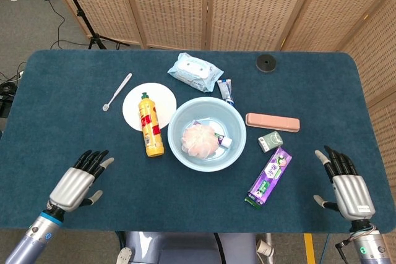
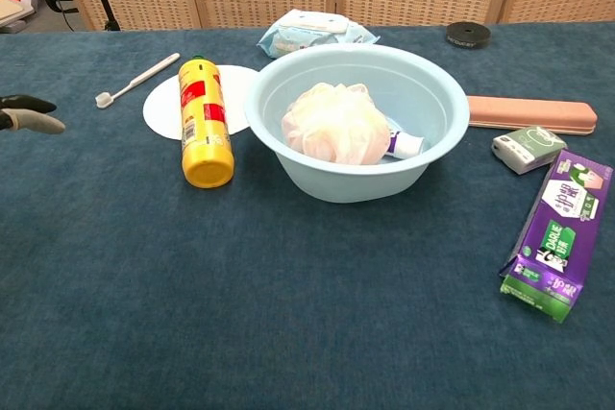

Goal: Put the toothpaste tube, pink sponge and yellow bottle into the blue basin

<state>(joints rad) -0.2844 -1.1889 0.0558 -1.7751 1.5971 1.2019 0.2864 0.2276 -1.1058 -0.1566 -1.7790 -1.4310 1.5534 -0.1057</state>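
The blue basin [image 1: 236, 151] [image 2: 437, 151] stands mid-table with the pink sponge [image 1: 198, 141] [image 2: 334, 125] and a toothpaste tube [image 1: 221, 138] [image 2: 405, 144] inside it. The yellow bottle [image 1: 150, 133] [image 2: 203, 122] lies on its side left of the basin, partly on a white plate [image 1: 131, 106] [image 2: 159, 108]. My left hand [image 1: 78, 182] hovers open near the table's front left, well short of the bottle; only its fingertips [image 2: 29, 113] show in the chest view. My right hand [image 1: 346, 190] is open at the front right edge, holding nothing.
A purple box [image 1: 268, 177] [image 2: 559, 235], a small green box [image 1: 270, 141] and a pink case [image 1: 272, 122] lie right of the basin. Behind it are a wipes pack [image 1: 194, 72], another small tube [image 1: 226, 91] and a black disc [image 1: 265, 63]. A toothbrush [image 1: 117, 91] lies left of the plate.
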